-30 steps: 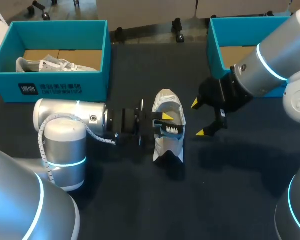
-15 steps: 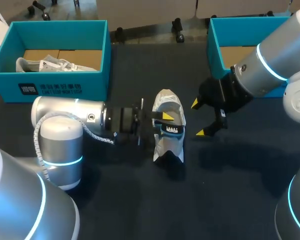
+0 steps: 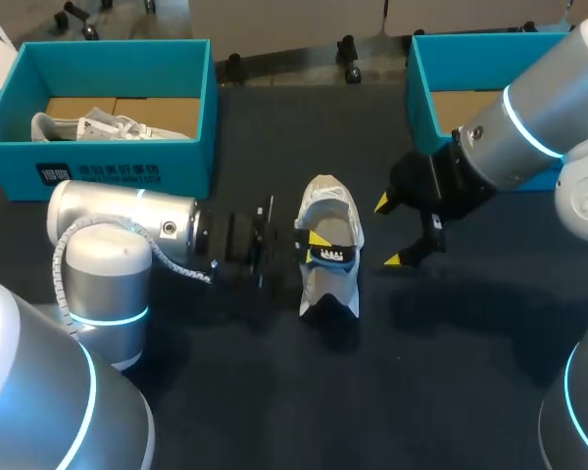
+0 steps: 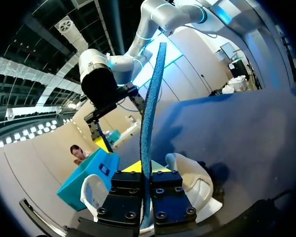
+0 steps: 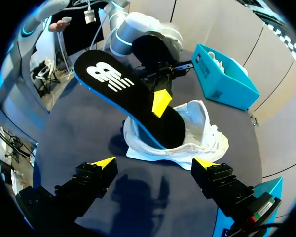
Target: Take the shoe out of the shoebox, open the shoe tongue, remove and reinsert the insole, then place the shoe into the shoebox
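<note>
1. The shoe (image 5: 200,133) is lying on the worktop (image 3: 274,392) between my two arms, well apart from both boxes. I am counting the first step, taking it out, as done.
2. Its mouth is gaping wide enough for the insole (image 5: 123,94) to pass through, so I am judging the tongue step done too.
3. My left end effector (image 4: 146,183) is clenching the insole from both sides, with the insole standing edge-on between the fingers. One end is sitting down inside the shoe, and the rest is slanting up and out over it.
4. That is putting me in the middle of the insole step. I cannot tell from this alone whether the insole is coming out or going back in.
5. My right end effector (image 3: 391,232) is hanging released, fingers spread wide, just beside the shoe and touching nothing.
6. Finishing the insole is remaining, until it is lying flat inside the shoe. After that comes carrying the shoe into a box.
7. The right box (image 3: 426,88) is showing only bare cardboard where I can see in, while the left box (image 3: 108,162) is holding another shoe (image 3: 108,125). I am guessing the right box is the likelier one for this shoe.
</note>
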### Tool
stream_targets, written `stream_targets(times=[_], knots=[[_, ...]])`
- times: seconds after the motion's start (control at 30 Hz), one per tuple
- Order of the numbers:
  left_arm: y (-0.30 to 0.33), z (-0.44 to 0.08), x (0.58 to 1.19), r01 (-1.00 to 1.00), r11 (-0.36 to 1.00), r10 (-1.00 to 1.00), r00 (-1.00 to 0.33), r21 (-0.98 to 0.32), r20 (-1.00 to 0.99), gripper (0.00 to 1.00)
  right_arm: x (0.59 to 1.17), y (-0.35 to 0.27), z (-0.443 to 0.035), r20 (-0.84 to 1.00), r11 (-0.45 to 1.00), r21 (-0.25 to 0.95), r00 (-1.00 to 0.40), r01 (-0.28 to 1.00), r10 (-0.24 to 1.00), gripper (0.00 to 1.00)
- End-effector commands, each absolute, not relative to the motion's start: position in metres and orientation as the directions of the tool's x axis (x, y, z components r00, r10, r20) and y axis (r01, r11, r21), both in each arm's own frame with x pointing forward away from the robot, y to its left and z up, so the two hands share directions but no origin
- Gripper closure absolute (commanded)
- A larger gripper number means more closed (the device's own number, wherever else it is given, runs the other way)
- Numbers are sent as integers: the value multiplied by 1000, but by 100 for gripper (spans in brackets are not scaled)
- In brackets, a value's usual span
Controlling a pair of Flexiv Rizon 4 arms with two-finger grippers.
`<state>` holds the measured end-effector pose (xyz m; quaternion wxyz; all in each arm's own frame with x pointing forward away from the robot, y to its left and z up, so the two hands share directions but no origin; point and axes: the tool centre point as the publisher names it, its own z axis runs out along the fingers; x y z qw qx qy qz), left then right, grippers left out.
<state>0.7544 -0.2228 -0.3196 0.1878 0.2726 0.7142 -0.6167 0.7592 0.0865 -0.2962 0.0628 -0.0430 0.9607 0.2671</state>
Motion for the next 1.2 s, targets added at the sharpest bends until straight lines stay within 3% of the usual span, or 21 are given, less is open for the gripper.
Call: stream_targets(times=[0.03,0.73,0.77,0.8,0.83,0.93,1.1,1.2], knots=[[-230,-324,761,637,90,177,-766,-765,-617,100,758,86,-296,-145,854,507,-988,-116,-49,0],[-235,-347,782,676,99,243,-728,-730,-641,100,758,86,-296,-145,854,507,-988,-116,-49,0],[-234,-345,781,677,99,237,-727,-729,-644,90,758,86,-296,-145,854,507,-988,-116,-49,0],[-233,-342,780,678,96,232,-727,-729,-646,69,758,86,-296,-145,854,507,-988,-116,-49,0],[-232,-339,779,676,87,225,-729,-732,-647,61,758,86,-296,-145,854,507,-988,-116,-49,0],[-230,-331,776,676,68,212,-728,-734,-652,66,758,86,-296,-145,854,507,-988,-116,-49,0],[-230,-322,769,680,38,214,-721,-732,-659,87,758,86,-296,-145,854,507,-988,-116,-49,0],[-232,-319,764,680,23,218,-719,-733,-660,92,758,86,-296,-145,854,507,-988,-116,-49,0]])
